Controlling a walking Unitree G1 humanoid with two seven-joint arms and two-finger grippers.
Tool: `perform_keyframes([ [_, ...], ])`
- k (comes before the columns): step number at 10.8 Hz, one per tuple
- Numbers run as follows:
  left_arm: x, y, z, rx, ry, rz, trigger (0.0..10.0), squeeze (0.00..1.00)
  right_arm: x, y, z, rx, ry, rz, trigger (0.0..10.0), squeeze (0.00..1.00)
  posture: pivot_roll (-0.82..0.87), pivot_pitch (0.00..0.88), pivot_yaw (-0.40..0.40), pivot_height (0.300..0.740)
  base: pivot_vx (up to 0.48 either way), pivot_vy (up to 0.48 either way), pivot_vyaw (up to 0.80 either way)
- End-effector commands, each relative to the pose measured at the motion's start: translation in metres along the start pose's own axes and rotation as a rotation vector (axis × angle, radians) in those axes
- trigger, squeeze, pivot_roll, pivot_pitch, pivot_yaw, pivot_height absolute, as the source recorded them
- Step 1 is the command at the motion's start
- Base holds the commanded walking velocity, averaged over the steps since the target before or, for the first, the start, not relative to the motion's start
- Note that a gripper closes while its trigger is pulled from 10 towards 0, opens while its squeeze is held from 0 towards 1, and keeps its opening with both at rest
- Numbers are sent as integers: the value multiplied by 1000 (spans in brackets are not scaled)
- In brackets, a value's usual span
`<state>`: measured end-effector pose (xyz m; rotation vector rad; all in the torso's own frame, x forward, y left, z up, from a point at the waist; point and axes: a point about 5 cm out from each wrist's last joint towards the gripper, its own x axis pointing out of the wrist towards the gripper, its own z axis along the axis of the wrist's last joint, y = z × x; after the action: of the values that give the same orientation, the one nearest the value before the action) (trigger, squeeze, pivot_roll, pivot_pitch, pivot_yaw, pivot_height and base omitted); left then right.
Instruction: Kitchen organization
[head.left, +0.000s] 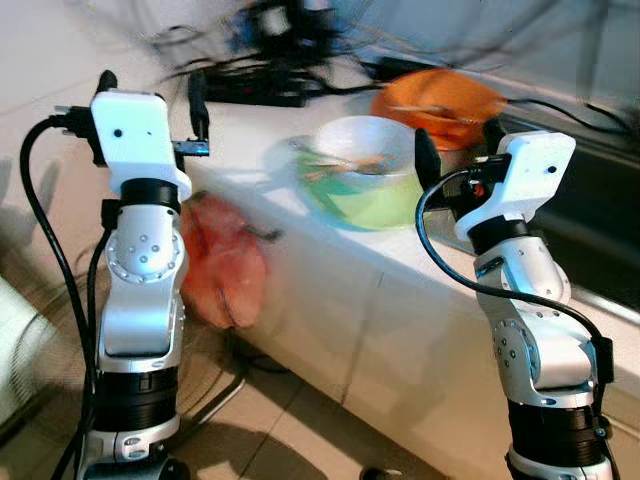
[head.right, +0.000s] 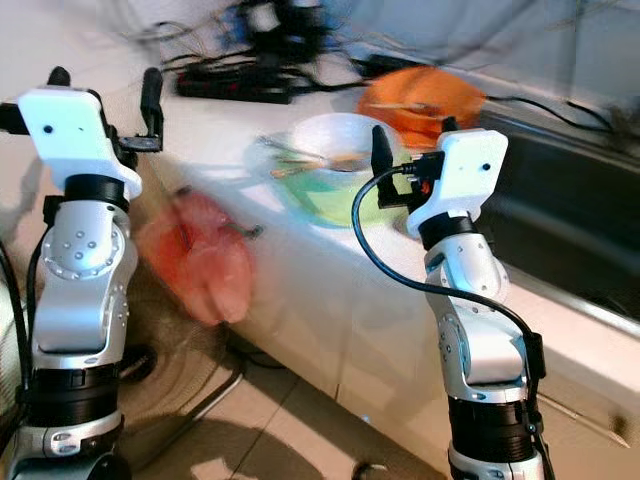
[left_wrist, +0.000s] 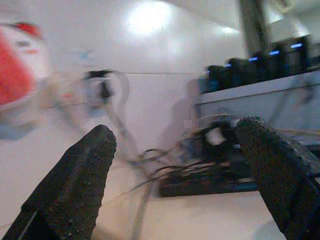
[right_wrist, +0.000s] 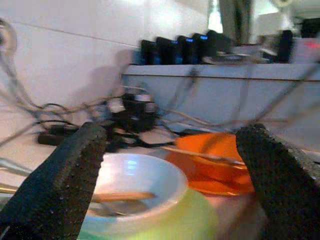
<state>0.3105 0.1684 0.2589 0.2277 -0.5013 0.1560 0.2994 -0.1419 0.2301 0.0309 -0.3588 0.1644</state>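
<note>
White countertop (head.left: 300, 205) carries a green bowl (head.left: 362, 172) with chopsticks (right_wrist: 120, 196) before an orange bowl (right_wrist: 212, 162), framed by the spread-fingered right gripper (right_wrist: 172, 187); the left gripper (left_wrist: 182, 170), likewise spread, faces tangled cables (left_wrist: 150, 170).

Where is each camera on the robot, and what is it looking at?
Eye views: on the head, looking down at the counter, both silver arms raised, left gripper and right gripper.
Left wrist view: on the left wrist, looking past its black fingers at cables.
Right wrist view: looking past its fingers at the bowl and orange dish.
Shared: the bowl is in the eye views too.
</note>
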Motion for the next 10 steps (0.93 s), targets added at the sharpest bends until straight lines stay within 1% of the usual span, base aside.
perform_keyframes([
  [1,-5,-6,-8,1,23,-34,10000,0,0,-5,5,-15,-20,-20,10000,0,33,46,7,740,0,0,-800],
  [4,-16,-15,-19,5,45,-87,10000,0,1,-4,5,-15,-21,-24,10000,0,32,48,9,740,0,0,-800],
  [5,-16,-16,-17,7,29,-91,10000,0,1,-4,5,-13,-20,-22,10000,0,32,46,8,740,0,0,-800],
  [6,-14,-15,-12,23,-3,-87,10000,0,1,-4,5,-14,-20,-22,10000,0,33,46,6,740,0,0,-800],
  [7,-12,-15,-3,61,-68,-85,10000,0,1,-4,5,-13,-20,-22,10000,0,33,45,5,740,0,0,-800],
  [10,-10,-23,18,83,-184,-115,10000,0,2,-5,7,-14,-31,-26,10000,0,31,43,5,740,0,0,-800],
])
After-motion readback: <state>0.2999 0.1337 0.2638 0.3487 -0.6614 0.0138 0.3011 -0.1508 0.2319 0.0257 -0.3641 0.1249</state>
